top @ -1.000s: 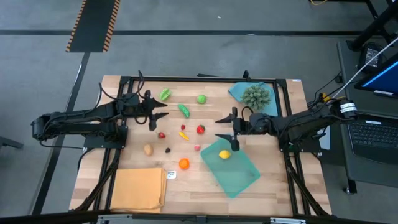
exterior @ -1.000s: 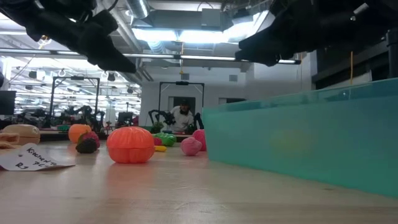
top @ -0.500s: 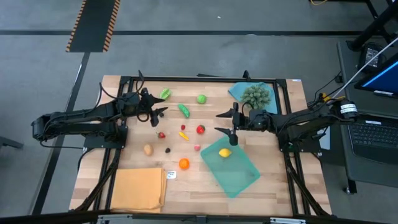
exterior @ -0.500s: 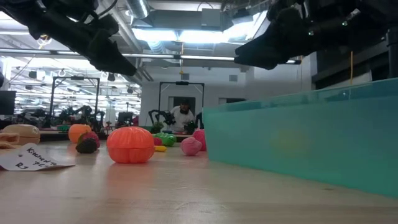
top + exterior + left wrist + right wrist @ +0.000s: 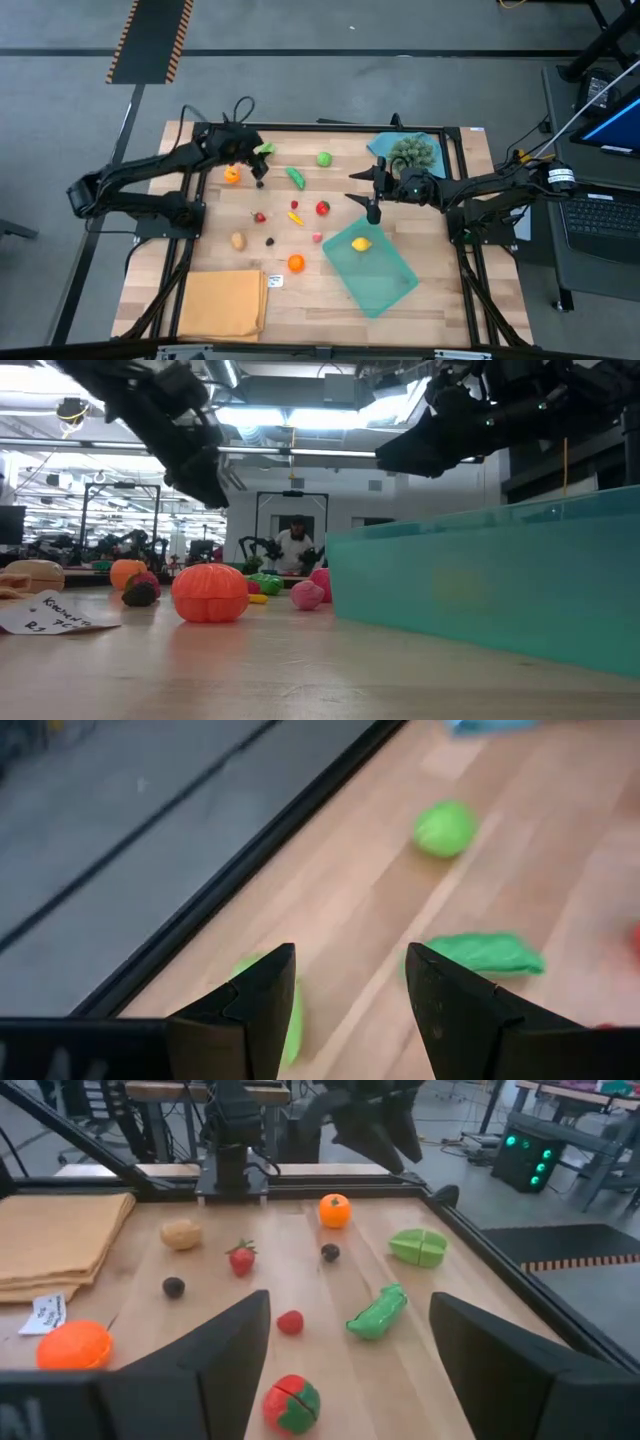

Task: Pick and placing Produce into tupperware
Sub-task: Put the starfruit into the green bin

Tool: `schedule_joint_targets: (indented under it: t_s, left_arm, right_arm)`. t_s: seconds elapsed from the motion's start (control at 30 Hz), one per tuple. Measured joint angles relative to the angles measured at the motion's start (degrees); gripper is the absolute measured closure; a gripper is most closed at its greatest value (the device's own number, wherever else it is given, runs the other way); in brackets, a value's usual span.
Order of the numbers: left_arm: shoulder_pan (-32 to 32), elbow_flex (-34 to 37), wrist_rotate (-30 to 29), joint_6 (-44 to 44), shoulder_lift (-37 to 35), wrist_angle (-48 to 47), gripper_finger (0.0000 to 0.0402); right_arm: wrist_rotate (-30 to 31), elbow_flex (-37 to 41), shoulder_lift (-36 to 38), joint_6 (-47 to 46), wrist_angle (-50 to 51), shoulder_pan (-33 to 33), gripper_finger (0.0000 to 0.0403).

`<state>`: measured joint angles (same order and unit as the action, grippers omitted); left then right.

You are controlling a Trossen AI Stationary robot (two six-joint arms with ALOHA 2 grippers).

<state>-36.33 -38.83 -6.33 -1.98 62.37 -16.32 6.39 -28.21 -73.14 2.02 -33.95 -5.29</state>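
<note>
The teal tupperware [image 5: 378, 270] lies flat at the table's near right and has one yellow piece [image 5: 361, 245] inside. The other produce is scattered mid-table: a green split piece [image 5: 265, 150], a round green one [image 5: 324, 158], a green pod [image 5: 296, 177], an orange piece [image 5: 232, 175], and red, tan and dark bits. My left gripper [image 5: 256, 166] hovers open by the far edge. In its wrist view the green split piece [image 5: 292, 1012] shows just beyond its fingers. My right gripper [image 5: 357, 188] is open above the table, just beyond the tupperware's far corner. It holds nothing.
A spiky grey-green ball [image 5: 412, 153] sits on a blue cloth [image 5: 385, 148] at the far right. A folded orange-yellow cloth [image 5: 222, 303] lies at the near left, with a paper tag [image 5: 275, 281] and an orange ball [image 5: 296, 263] beside it. Black frame rails [image 5: 330, 127] edge the table.
My left gripper has swung toward the far edge, over to the green split piece, and stayed open. This has uncovered an orange piece beside it. My right gripper has drawn back from over the tupperware toward the far edge, still open. The yellow piece has stayed in the tupperware.
</note>
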Motion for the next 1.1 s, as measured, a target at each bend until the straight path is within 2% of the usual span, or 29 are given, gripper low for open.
schedule_joint_targets:
  t_s: [0.17, 0.3, 0.5, 0.87, 0.97, 1.1]
  left_arm:
    - [-2.5, -8.5, 0.0, 0.0, 7.2, -9.9, 0.0217]
    - [-3.3, -12.4, 1.3, 0.0, 11.7, -13.3, 0.0217]
    - [-3.4, -13.0, 2.0, 0.0, 14.6, -13.4, 0.0217]
    - [-3.4, -13.0, 2.0, 0.2, 14.6, -13.6, 0.0216]
    - [-3.4, -13.0, 3.4, 0.2, 14.6, -13.7, 0.0202]
    - [-3.4, -13.0, 4.8, 0.1, 14.6, -13.7, 0.0162]
  right_arm:
    - [-0.4, 0.0, 0.0, 0.2, 0.1, -0.2, 0.0127]
    - [-0.4, 0.0, 0.0, 2.2, 0.1, -0.2, 0.0127]
    - [-0.4, 0.0, 0.0, 2.5, 0.1, -0.2, 0.0127]
    - [-0.5, 0.0, 0.0, 1.1, 0.1, -0.2, 0.0127]
    - [-0.5, 0.0, 0.0, 1.1, 0.1, -0.2, 0.0127]
    - [-0.5, 0.0, 0.0, 1.1, 0.1, -0.2, 0.0127]
